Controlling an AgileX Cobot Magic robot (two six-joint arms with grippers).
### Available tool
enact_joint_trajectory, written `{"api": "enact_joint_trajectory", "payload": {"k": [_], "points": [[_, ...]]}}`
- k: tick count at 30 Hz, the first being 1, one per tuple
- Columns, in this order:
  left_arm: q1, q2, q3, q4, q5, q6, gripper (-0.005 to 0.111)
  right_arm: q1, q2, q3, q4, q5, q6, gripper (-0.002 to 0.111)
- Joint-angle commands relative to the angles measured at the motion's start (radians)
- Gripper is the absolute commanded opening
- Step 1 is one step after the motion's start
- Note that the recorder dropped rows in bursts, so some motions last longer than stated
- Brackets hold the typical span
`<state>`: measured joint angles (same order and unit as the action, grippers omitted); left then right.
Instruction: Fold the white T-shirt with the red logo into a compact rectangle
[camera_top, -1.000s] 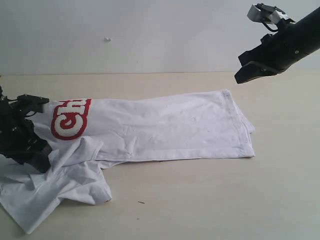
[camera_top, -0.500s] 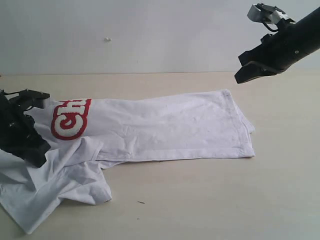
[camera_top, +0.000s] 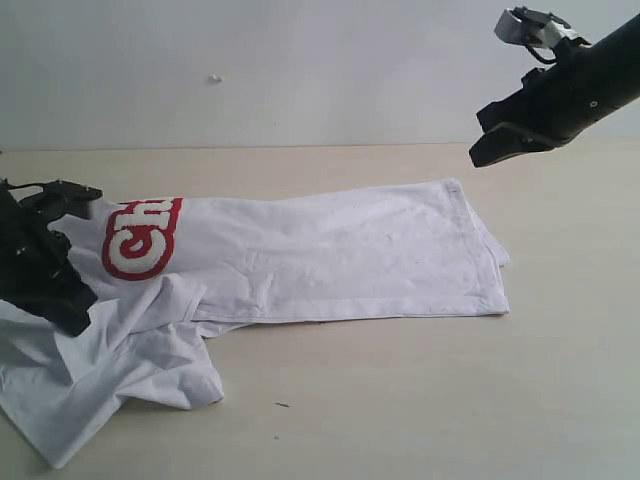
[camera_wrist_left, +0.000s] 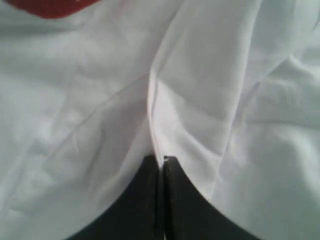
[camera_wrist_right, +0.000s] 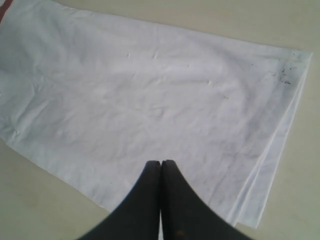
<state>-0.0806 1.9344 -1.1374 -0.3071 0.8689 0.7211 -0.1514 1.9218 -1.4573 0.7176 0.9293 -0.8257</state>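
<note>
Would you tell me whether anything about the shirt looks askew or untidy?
On the white T-shirt, the sleeve end by the left gripper lies bunched and skewed; only part of the red logo shows.

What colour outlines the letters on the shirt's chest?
Red, around white letters; the logo shows best in the exterior view.

The shirt lies on the table, stretched left to right, with the logo at its left end and a sleeve in front of that. The left gripper pinches a fold beside the logo. The right gripper hangs above the shirt's right end, well apart.
</note>
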Motion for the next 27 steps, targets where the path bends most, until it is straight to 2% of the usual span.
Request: {"api": "enact_joint_trajectory", "payload": {"k": [1,12,18,27], "points": [[0.000,-0.032,-0.024,-0.011,0.008,0.008,0.000,0.000,-0.010,-0.005,0.005,-0.007,-0.010,0.000],[0.000,-0.093,-0.026,-0.011,0.006,0.008,0.000,0.000,0.004,-0.005,0.005,-0.001,-0.010,0.000],[0.000,-0.116,-0.026,0.012,-0.112,0.012,0.000,0.000,0.003,-0.005,0.005,0.002,-0.010,0.000],[0.000,-0.135,-0.026,0.014,-0.265,0.179,0.000,0.000,0.003,-0.005,0.005,-0.003,-0.010,0.000]]}}
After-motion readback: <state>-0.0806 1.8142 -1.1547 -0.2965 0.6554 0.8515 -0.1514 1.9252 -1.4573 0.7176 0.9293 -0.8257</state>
